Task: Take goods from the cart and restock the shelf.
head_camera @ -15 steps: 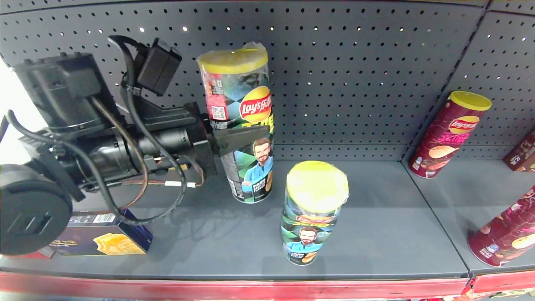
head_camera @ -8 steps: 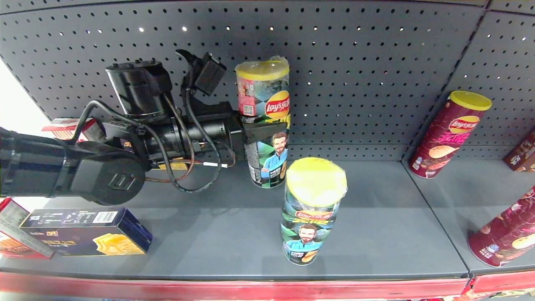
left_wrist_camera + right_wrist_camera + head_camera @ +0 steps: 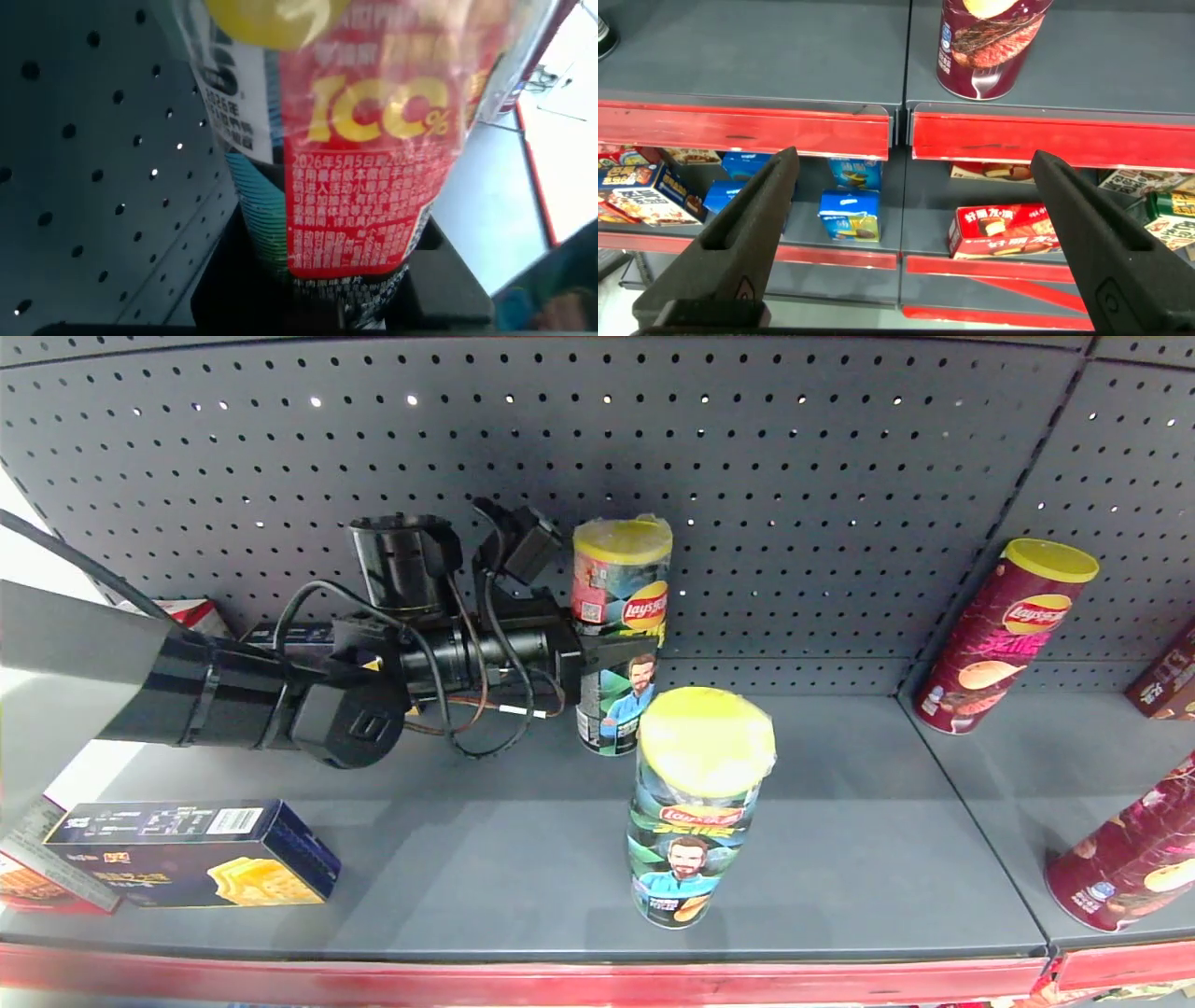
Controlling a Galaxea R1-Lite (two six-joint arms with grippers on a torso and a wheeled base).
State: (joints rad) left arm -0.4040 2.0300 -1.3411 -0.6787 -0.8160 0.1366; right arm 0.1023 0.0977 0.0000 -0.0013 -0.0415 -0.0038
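— Shelf (image 3: 523, 877) front first. What sits nearest?
— Red lip (image 3: 560, 980) runs along the edge. Blue box (image 3: 201, 854) lies flat just behind it at far left, red box (image 3: 33, 887) beside it and cut by the frame. Front chip can (image 3: 695, 807) has a yellow lid and stands upright mid-shelf, touching nothing. Dark red can (image 3: 1130, 868) is in the next bay to the right, partly out of frame.
— Right gripper?
— Right gripper (image 3: 915, 233) is seen from its own wrist. Its fingers (image 3: 729, 252) are spread wide with nothing between them. It hangs in front of lower shelf levels with red edges. Can with steak picture (image 3: 990, 42) stands on the level above, snack boxes (image 3: 850, 210) on the ones below.
— Left side?
— Left arm (image 3: 233, 700) comes in from the left, roughly level, above the shelf. Left gripper (image 3: 611, 658) pinches the held chip can (image 3: 624, 588) from the side, around its middle. That can is upright with its yellow lid up. It is behind the front chip can, slightly left of it, close to the pegboard (image 3: 840, 476). Whether its base touches the shelf, cannot tell. In the left wrist view the same can (image 3: 364, 168) is close up, with dark gripper parts either side of it.
— Farthest?
— Maroon can (image 3: 1008, 635) with a yellow lid stands at the back of the right bay by the pegboard.
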